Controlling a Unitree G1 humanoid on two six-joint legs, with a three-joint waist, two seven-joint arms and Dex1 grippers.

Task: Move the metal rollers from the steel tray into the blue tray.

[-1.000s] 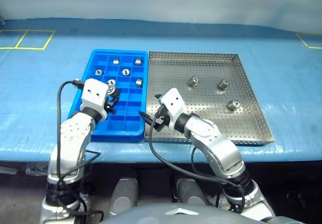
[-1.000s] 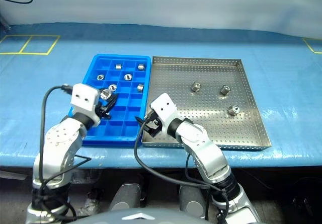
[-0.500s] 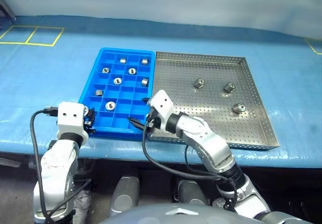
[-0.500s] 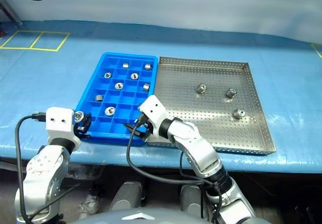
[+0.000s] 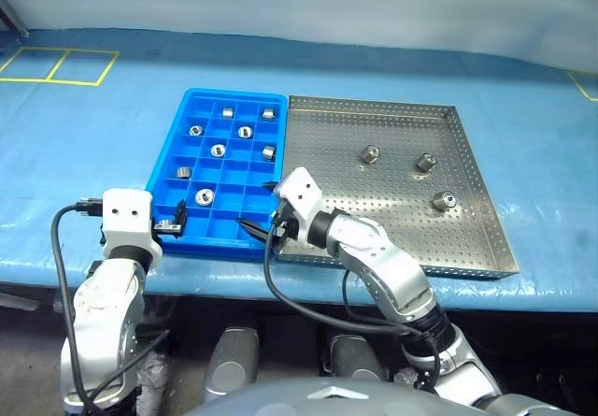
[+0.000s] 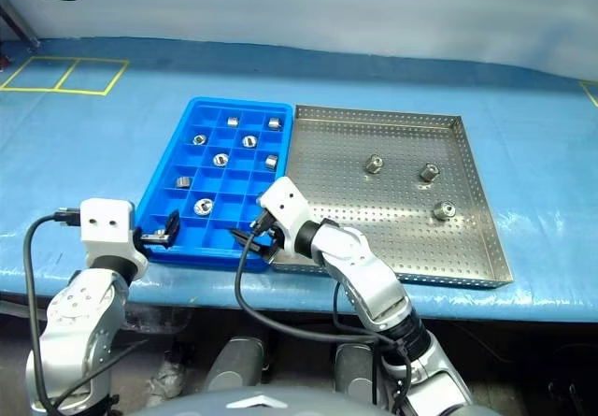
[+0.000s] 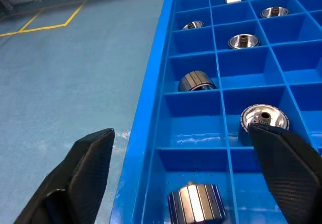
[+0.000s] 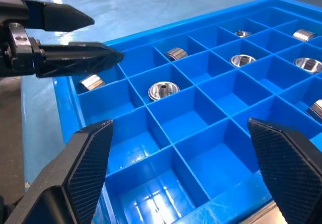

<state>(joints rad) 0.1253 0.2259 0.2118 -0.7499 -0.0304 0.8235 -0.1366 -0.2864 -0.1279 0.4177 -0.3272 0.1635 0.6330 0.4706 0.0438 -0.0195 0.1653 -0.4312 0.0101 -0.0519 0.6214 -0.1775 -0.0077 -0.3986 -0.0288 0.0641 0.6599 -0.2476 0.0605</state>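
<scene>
The blue tray (image 5: 169, 154) lies left of the steel tray (image 5: 392, 220), the two touching. Three metal rollers (image 5: 370, 154) (image 5: 426, 162) (image 5: 443, 200) stand on the steel tray's far right part. Several rollers (image 5: 203, 194) sit in separate compartments of the blue tray. My left gripper (image 5: 174, 223) is open at the blue tray's near left corner, and one roller (image 7: 196, 204) lies free in the corner compartment between its fingers. My right gripper (image 5: 257, 230) is open and empty over the blue tray's near right edge.
Both trays rest on a blue table cover (image 5: 93, 164) with yellow tape squares (image 5: 58, 64) at the far left. The table's front edge runs just behind my grippers. In the right wrist view my left gripper (image 8: 95, 40) reaches in over the corner compartment.
My left gripper drew back to the blue tray's near left corner, then opened, and its roller now lies loose in the corner compartment. My right gripper stayed open and moved a little left.
</scene>
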